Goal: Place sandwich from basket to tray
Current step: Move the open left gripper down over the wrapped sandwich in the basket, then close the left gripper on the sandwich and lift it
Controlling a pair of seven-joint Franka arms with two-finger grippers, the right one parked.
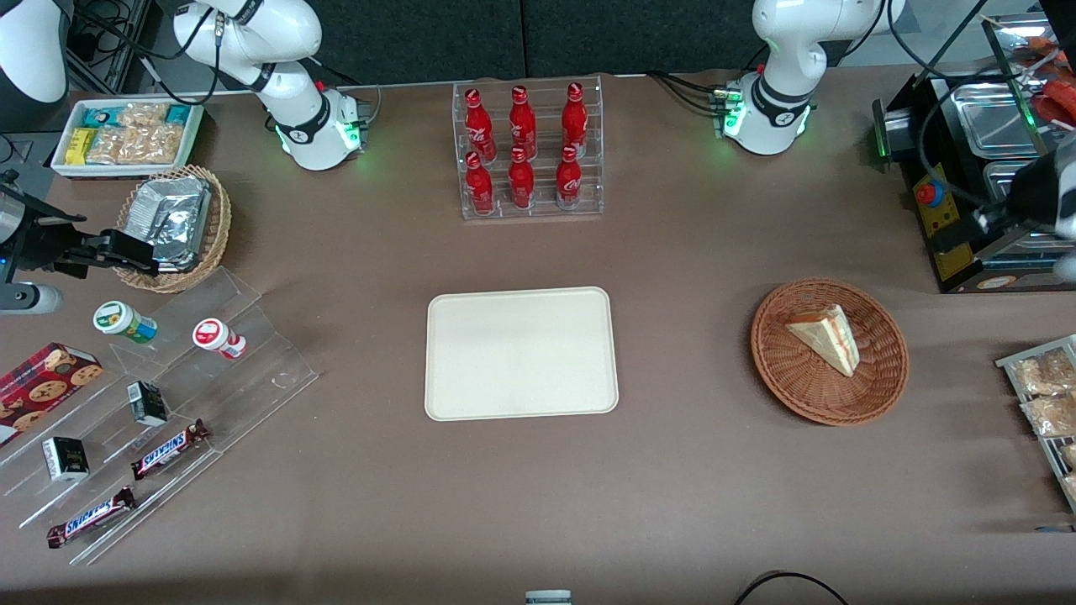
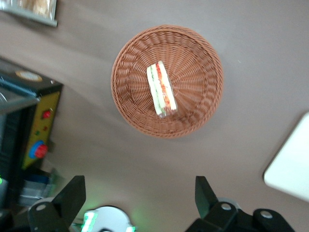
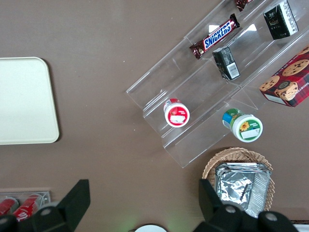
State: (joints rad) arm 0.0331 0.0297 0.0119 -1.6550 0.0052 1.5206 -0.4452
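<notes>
On my table: one sandwich (image 1: pixel 825 338), a wrapped white-bread wedge with red and green filling along its edge, lying in the reddish-brown wicker basket (image 1: pixel 874 382) toward the working arm's end. I count one cream tray (image 1: pixel 521 353) at mid-table, well apart from the basket, bare. My gripper (image 2: pixel 140 198) hangs high above the table with its fingers spread wide and nothing between them; through the wrist camera I look straight down on the basket (image 2: pixel 193 104) and the sandwich (image 2: pixel 161 89), with a corner of the tray (image 2: pixel 292 171) at the frame's edge. Farther from the front camera than the tray I log a clear rack (image 1: pixel 530 210) holding six red cola bottles (image 1: pixel 522 109). Toward the parked arm's end: a tan basket of foil packets (image 1: pixel 172 223), a white bin of snacks (image 1: pixel 126 139), a stepped clear display (image 1: pixel 244 382) carrying two Snickers bars (image 1: pixel 168 449), small cartons and two capped cups, and a box of cookies (image 1: pixel 42 391).
</notes>
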